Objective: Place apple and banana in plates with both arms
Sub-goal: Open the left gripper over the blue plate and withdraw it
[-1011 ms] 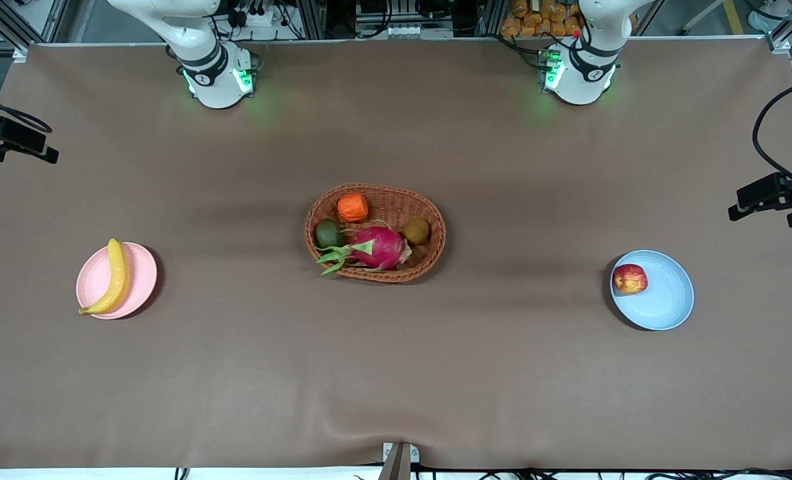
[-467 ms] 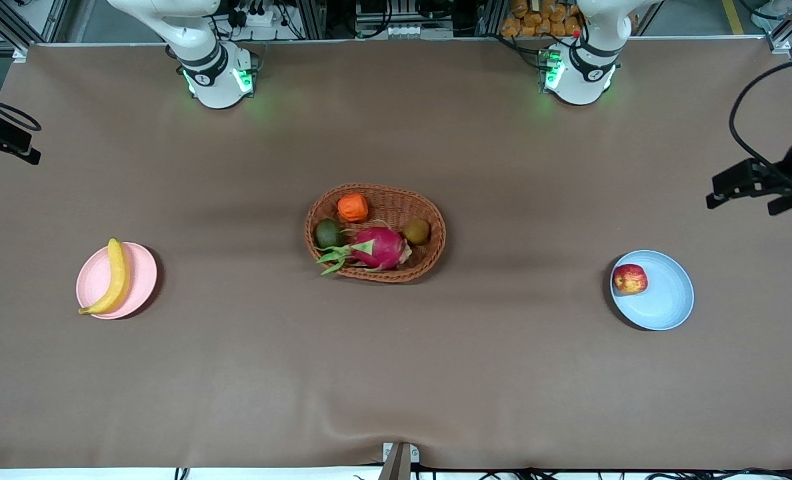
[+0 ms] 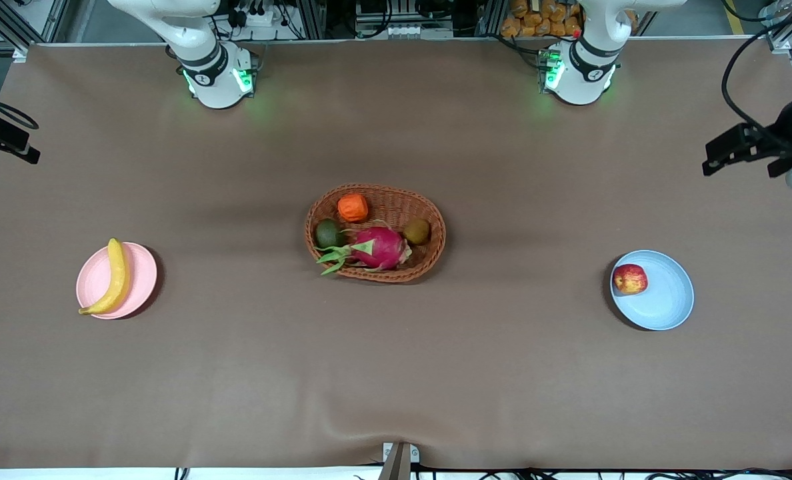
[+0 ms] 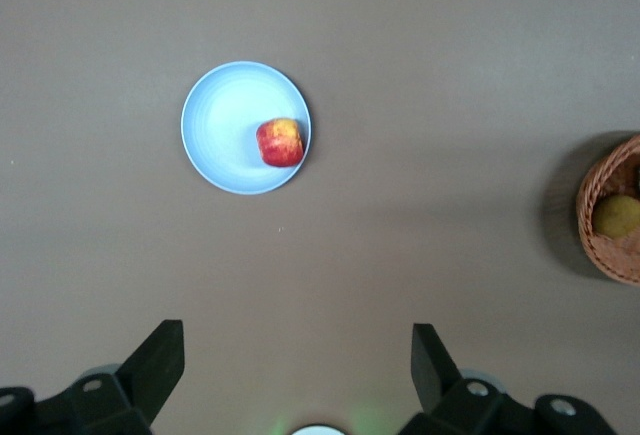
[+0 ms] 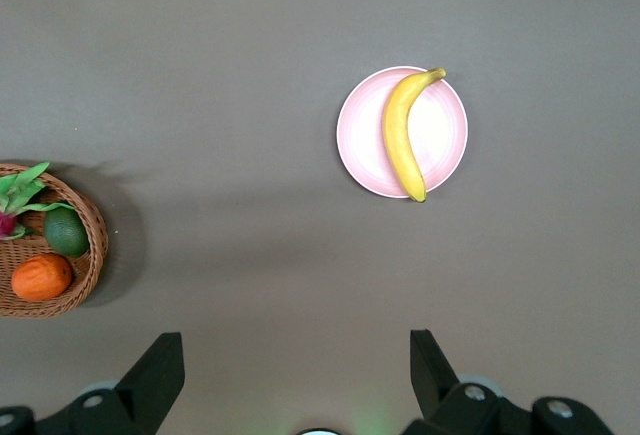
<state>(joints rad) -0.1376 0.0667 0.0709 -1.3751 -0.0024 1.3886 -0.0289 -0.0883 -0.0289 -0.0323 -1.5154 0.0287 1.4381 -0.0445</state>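
The yellow banana (image 3: 113,277) lies on the pale pink plate (image 3: 141,279) toward the right arm's end of the table; both also show in the right wrist view, the banana (image 5: 400,135) on the plate (image 5: 445,130). The red apple (image 3: 630,279) sits in the pale blue plate (image 3: 666,297) toward the left arm's end; the left wrist view shows the apple (image 4: 281,142) and its plate (image 4: 225,125) too. My left gripper (image 4: 297,350) and my right gripper (image 5: 297,355) are both open, empty and high above bare table. Their black hands show at the front view's edges.
A brown wicker basket (image 3: 429,261) stands mid-table, holding a magenta dragon fruit (image 3: 383,247), a ridged orange fruit (image 3: 353,207), a dark green fruit (image 3: 329,233) and a brownish fruit (image 3: 417,231). Brown cloth covers the table.
The left arm's hand has risen and drawn back toward the robots' side, away from the blue plate. The right arm's hand has shifted slightly outward. The fruit and plates have not moved.
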